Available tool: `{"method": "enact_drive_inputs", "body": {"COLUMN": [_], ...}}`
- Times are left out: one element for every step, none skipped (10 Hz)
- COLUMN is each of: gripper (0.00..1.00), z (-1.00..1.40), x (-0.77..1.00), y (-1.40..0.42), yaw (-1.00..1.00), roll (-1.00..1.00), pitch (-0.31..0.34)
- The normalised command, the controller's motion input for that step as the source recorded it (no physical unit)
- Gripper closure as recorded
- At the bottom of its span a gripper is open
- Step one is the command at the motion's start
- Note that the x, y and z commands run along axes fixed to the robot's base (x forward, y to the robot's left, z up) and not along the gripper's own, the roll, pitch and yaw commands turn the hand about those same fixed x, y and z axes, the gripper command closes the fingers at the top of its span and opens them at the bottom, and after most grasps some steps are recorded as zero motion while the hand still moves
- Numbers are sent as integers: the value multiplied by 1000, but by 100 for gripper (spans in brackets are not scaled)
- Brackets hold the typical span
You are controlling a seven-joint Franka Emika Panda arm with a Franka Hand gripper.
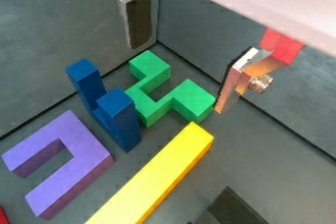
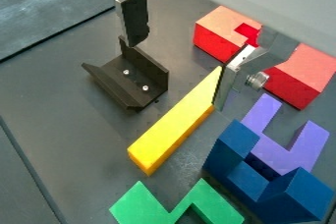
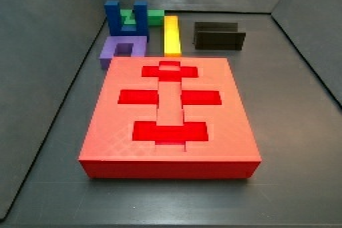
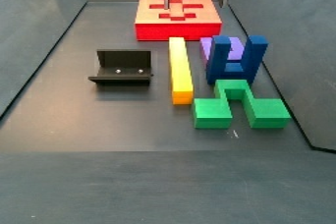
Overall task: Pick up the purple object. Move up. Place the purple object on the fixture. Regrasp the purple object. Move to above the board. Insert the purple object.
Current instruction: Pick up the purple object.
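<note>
**Gripper open above the pieces, purple block on the floor**

The gripper [image 1: 184, 59] hangs above the dark floor with its flat silver fingers [image 2: 133, 17] spread apart and nothing between them; in a side view only its fingertips show, above the loose pieces.

The purple block [image 1: 57, 159], a smooth matte plastic U, lies flat on the floor, just beside the board [image 3: 167, 112] in a side view. The board is a thick red slab with darker cross and bar recesses, all unfilled.

The fixture [image 2: 128, 81], a black holder with a raised back wall, holds nothing.

A long yellow bar [image 4: 182, 69] lies between fixture and purple block. A blue U block [image 1: 105, 100] stands upright beside a green stepped block [image 1: 168, 88].
</note>
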Motion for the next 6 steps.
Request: {"method": "enact_drive_inputs", "body": {"gripper": [0,0,0,0,0,0], "z": [-69,0,-137,-271,-231,-200], "x": [0,-29,0,46,211,137], "y": [0,0,-411,-791,-843,-843], "yaw": [0,0,-60,0,0,0], "roll": [-10,0,83,207,284,306], "pitch": [-36,0,0,0,59,61]}}
